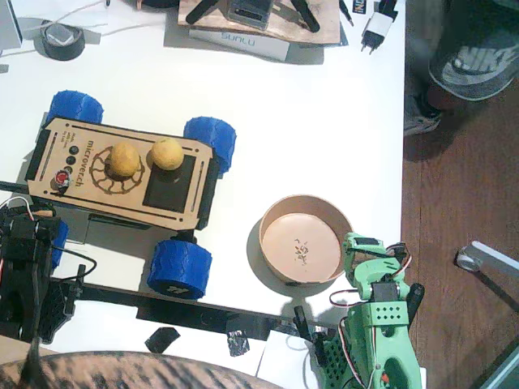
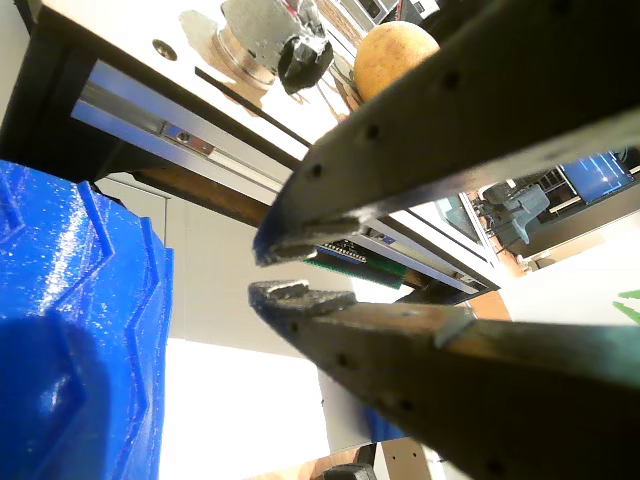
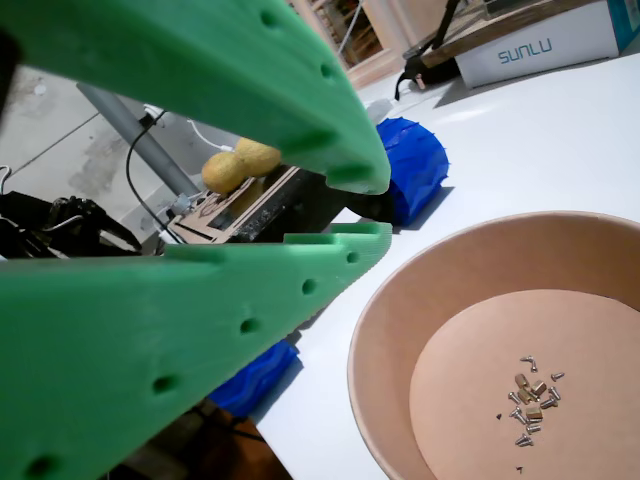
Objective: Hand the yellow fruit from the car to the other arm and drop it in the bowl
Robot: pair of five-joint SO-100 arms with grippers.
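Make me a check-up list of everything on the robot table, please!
Surface: white table, bare in the middle.
Job's things: car carries two fruits; the duller yellow fruit sits on the gear emblem, a brighter fruit beside it. Bowl holds only tiny screws.
Clutter: tape roll, SUNLU box, plug along the far edge.
Grippers: left gripper, black, slightly open, empty, low beside a blue wheel. Right gripper, green, open, empty, next to the bowl.
Cables: red and white wires on the green arm; black wires at the left arm.
Surroundings: wooden floor, a person's shoe.
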